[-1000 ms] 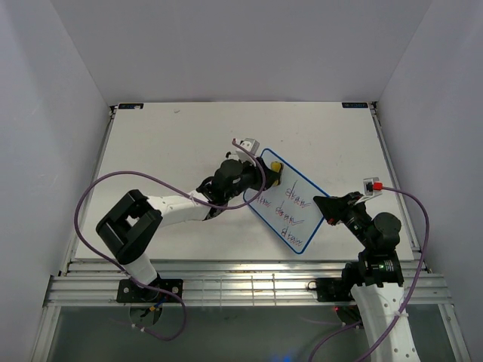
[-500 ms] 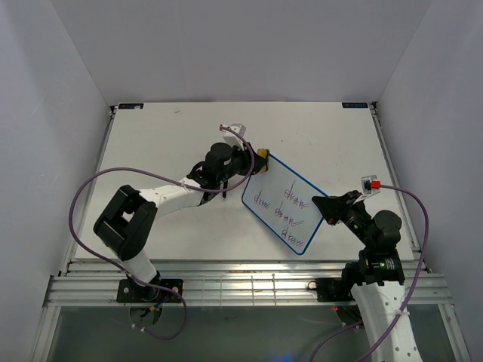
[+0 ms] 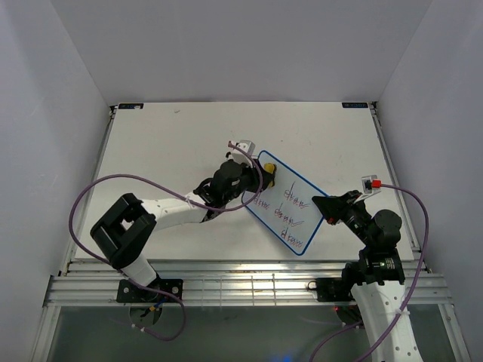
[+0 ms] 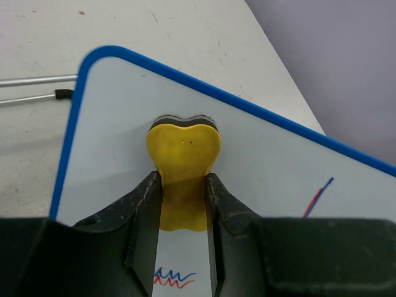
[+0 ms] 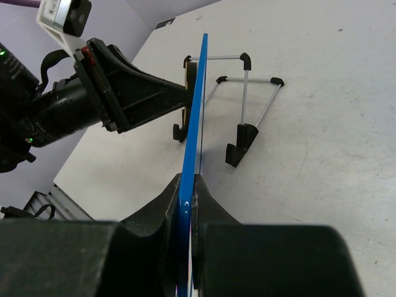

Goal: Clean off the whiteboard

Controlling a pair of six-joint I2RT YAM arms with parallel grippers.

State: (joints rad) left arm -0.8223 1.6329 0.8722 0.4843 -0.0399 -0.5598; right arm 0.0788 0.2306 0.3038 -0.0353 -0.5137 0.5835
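The right gripper (image 5: pixel 187 185) pinches the blue edge of the whiteboard (image 3: pixel 285 202), which it holds up between both grippers. The left gripper (image 4: pixel 184 185) clamps a yellow eraser (image 4: pixel 184 145), its head just past the fingertips (image 4: pixel 145 198) and seemingly pressed on the board's corner. Scribbles (image 4: pixel 175 277) show between its jaws, too small to read.
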